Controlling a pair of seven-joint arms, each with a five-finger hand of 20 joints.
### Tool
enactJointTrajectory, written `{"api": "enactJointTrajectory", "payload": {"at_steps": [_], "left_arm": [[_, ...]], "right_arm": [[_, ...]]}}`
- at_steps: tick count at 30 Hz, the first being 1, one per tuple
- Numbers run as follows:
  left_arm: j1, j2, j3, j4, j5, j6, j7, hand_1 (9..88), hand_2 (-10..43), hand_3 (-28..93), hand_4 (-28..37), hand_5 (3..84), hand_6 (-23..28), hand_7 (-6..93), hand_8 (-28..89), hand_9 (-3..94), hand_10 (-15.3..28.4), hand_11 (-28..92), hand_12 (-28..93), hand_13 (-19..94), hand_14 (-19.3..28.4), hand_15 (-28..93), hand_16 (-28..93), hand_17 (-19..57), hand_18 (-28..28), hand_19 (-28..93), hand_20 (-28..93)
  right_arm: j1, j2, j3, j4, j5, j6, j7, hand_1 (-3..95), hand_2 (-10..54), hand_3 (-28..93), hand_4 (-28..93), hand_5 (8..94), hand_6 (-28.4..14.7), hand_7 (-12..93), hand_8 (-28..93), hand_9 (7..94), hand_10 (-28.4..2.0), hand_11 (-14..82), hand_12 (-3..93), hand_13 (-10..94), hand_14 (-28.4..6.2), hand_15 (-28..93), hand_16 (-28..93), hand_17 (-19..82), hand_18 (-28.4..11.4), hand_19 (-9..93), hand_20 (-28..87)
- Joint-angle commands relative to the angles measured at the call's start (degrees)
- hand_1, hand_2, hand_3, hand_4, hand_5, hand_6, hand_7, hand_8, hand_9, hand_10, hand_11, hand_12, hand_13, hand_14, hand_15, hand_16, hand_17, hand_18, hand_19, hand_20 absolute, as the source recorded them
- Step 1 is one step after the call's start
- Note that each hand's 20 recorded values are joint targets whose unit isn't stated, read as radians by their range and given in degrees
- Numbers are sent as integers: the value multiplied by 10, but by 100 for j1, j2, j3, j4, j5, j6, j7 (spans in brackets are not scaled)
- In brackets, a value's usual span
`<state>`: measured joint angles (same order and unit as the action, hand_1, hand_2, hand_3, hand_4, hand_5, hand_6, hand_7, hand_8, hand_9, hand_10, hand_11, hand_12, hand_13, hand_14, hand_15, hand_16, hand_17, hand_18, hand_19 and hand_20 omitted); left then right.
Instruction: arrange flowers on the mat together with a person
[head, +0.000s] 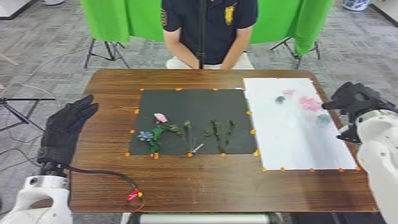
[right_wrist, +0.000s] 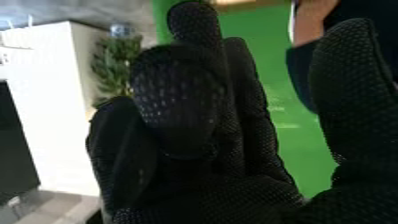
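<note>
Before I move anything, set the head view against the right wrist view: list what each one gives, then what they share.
Head view: the black mat with a pink flower, a blue flower and green stems, the white sheet, the brown table, the left hand.
Right wrist view: a leafy plant, a tall white panel.
Both: the right hand, green cloth.

Looked bright and fairly even in the head view, strongest on the white sheet (head: 284, 135) to the right, muted on the dark mat (head: 178, 107), with a soft sheen on the near part of the brown table (head: 204, 187). Glared nearly featureless off a tall white surface (right_wrist: 44, 65) in the right wrist view.
</note>
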<state>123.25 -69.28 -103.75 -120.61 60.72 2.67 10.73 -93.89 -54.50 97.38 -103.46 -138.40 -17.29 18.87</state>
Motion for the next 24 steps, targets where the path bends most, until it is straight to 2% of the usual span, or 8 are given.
{"api": "enactJointTrajectory", "payload": {"at_steps": [1, 6, 11, 13, 17, 24], "left_arm": [[145, -87, -18, -37, 8, 40, -61, 219, 99, 633, -283, 472, 73, 60, -49, 442, 153, 133, 118, 304, 155, 76, 19, 40, 101, 50, 131], [153, -109, -28, -45, 13, 42, -89, 220, 97, 634, -282, 471, 73, 60, -49, 441, 152, 133, 118, 304, 155, 76, 19, 40, 101, 50, 132], [195, -124, -37, -60, -3, 53, -97, 223, 97, 632, -282, 471, 73, 59, -49, 440, 152, 133, 119, 303, 154, 76, 19, 39, 101, 50, 132], [149, -116, -22, -38, 5, 37, -115, 224, 97, 632, -282, 471, 73, 59, -48, 441, 152, 133, 119, 303, 155, 76, 19, 39, 102, 50, 132], [127, -112, -26, -26, 7, 18, -146, 225, 96, 633, -281, 471, 73, 59, -49, 440, 152, 132, 119, 303, 155, 76, 19, 39, 102, 50, 132], [138, -119, -58, -35, -10, -12, -160, 230, 93, 634, -277, 471, 73, 60, -48, 440, 153, 132, 119, 302, 155, 76, 19, 39, 101, 50, 132]], "right_arm": [[358, -48, -307, 411, -135, -345, 189, 367, -95, 606, -212, 608, -19, 114, -95, 849, -144, 175, 168, 937, -34, 534, 246, 715, -81, 932, 313], [418, -93, -370, 580, -296, -650, 289, 369, -95, 598, -212, 605, -18, 116, -97, 855, -144, 169, 165, 937, -32, 550, 228, 719, -80, 932, 319], [433, -180, -385, 775, -416, -615, 263, 370, -95, 593, -211, 597, -15, 117, -98, 859, -143, 168, 164, 937, -29, 558, 221, 722, -78, 932, 324], [391, -214, -368, 801, -434, -605, 267, 373, -95, 593, -211, 599, -12, 120, -98, 860, -143, 168, 164, 937, -29, 561, 219, 724, -77, 932, 325], [286, -281, -418, 884, -470, -423, 228, 390, -95, 594, -215, 612, -7, 130, -103, 863, -140, 167, 164, 937, -28, 567, 213, 726, -77, 932, 331], [35, -464, -542, 1125, -622, 201, 91, 473, -95, 622, -248, 678, 7, 153, -114, 899, -124, 195, 174, 937, -15, 611, 197, 747, -77, 932, 370]]}}
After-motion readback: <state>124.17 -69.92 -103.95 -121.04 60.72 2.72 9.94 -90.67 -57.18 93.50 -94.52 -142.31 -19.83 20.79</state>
